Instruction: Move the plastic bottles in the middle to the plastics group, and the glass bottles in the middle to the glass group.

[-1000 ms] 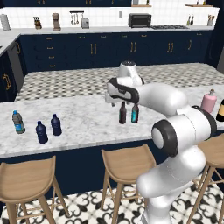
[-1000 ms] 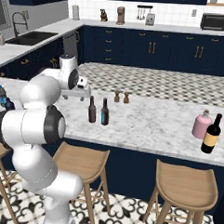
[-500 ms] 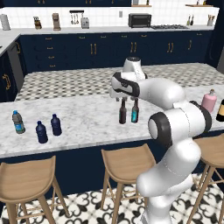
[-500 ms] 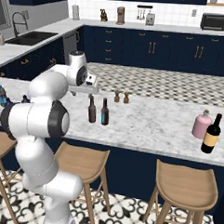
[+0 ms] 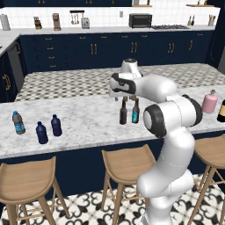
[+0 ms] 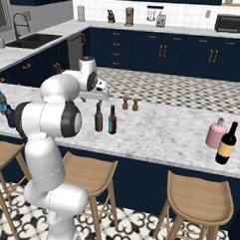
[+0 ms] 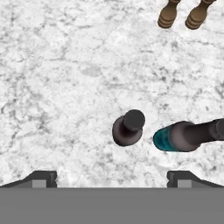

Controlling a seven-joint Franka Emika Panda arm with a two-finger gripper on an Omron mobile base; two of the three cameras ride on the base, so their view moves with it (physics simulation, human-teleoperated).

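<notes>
The plain brown bottle (image 7: 127,128) stands upright in the middle of the marble surface (image 7: 65,78), seen almost straight down its cap in the hand view, with the teal-labelled bottle (image 7: 175,136) just beside it but apart. The gripper (image 7: 112,177) hangs above them with its fingers (image 7: 41,177) spread wide and holding nothing; the brown bottle lies roughly between them, a little toward the far side. To take it well, the hand should probably centre over the cap, then come straight down so one finger slips through the narrow gap between the two bottles without nudging the teal one, and close on the neck or upper body. Two small brown shakers (image 7: 181,14) stand well behind and should not be in the way. The pink bottle (image 6: 216,134) and the dark yellow-labelled bottle (image 6: 226,144) wait at the surface's right end, the likely drop-off; the clear bottle (image 5: 18,122) and two navy bottles (image 5: 48,128) sit at the left end.
</notes>
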